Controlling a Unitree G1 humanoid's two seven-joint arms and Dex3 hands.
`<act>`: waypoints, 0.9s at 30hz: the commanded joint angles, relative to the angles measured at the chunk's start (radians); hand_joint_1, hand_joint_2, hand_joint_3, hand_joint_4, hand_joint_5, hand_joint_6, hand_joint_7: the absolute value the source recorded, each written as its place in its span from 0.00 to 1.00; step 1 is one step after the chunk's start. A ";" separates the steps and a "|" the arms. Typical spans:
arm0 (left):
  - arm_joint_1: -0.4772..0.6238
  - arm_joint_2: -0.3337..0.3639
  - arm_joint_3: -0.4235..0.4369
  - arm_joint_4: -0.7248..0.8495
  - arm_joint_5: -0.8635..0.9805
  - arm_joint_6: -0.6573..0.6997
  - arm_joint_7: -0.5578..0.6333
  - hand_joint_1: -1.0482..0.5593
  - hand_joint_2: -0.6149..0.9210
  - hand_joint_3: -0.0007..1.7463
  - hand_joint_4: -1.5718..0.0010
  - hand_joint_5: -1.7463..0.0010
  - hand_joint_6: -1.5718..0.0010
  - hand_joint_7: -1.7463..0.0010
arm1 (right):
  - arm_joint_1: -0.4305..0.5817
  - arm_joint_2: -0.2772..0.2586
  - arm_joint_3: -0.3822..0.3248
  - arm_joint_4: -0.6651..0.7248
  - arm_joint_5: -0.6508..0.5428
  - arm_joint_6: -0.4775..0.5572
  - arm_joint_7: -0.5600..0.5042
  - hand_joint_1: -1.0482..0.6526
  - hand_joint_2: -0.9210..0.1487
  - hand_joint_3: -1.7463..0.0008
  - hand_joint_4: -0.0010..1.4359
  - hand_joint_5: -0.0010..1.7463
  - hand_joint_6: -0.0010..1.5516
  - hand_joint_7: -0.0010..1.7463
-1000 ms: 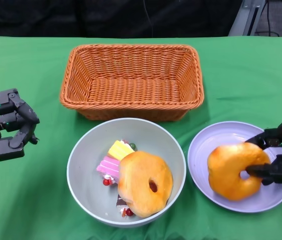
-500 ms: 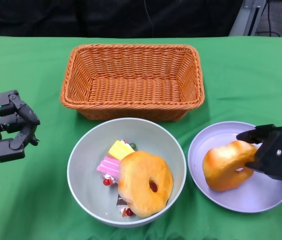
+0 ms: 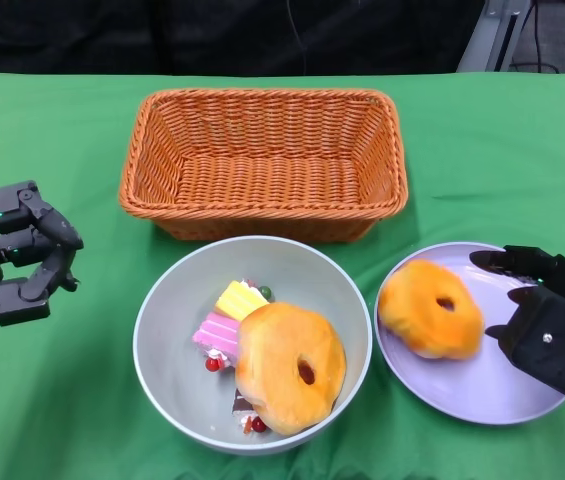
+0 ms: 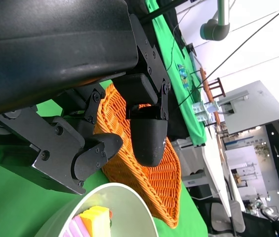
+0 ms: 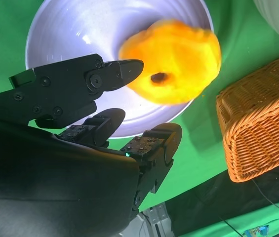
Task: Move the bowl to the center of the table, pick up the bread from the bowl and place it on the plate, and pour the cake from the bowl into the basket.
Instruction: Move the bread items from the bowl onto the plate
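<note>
a flat green cloth (image 3: 52,130) is covering the table from edge to edge. beyond its far edge a dark backdrop (image 3: 262,35) is running across, and a grey metal frame piece (image 3: 487,35) is leaning at the far right.

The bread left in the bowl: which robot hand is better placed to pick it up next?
The right robot hand, probably. It is open beside the plate, and the bread lies on the bowl's right side. The left robot hand waits farther off.
</note>
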 commanded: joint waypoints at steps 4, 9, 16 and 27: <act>0.009 0.013 0.010 0.008 -0.009 -0.013 0.003 0.68 0.87 0.39 0.50 0.23 0.43 0.52 | 0.010 -0.010 -0.013 0.005 0.001 -0.026 -0.007 0.44 0.00 0.93 0.42 0.02 0.32 0.01; 0.010 0.013 0.012 0.010 -0.003 -0.034 0.014 0.65 0.88 0.33 0.50 0.28 0.41 0.59 | 0.028 -0.002 -0.017 -0.042 -0.023 -0.036 -0.040 0.44 0.00 0.95 0.45 0.03 0.35 0.01; 0.007 -0.003 0.024 0.008 -0.041 -0.029 -0.005 0.61 0.86 0.32 0.52 0.35 0.43 0.75 | 0.092 0.017 -0.040 -0.173 0.022 -0.127 -0.048 0.45 0.00 0.96 0.47 0.03 0.37 0.01; 0.007 -0.016 0.035 0.004 -0.064 -0.019 -0.011 0.59 0.86 0.30 0.54 0.37 0.43 0.82 | 0.178 0.059 -0.036 -0.474 0.106 -0.193 0.018 0.44 0.02 0.99 0.50 0.03 0.41 0.01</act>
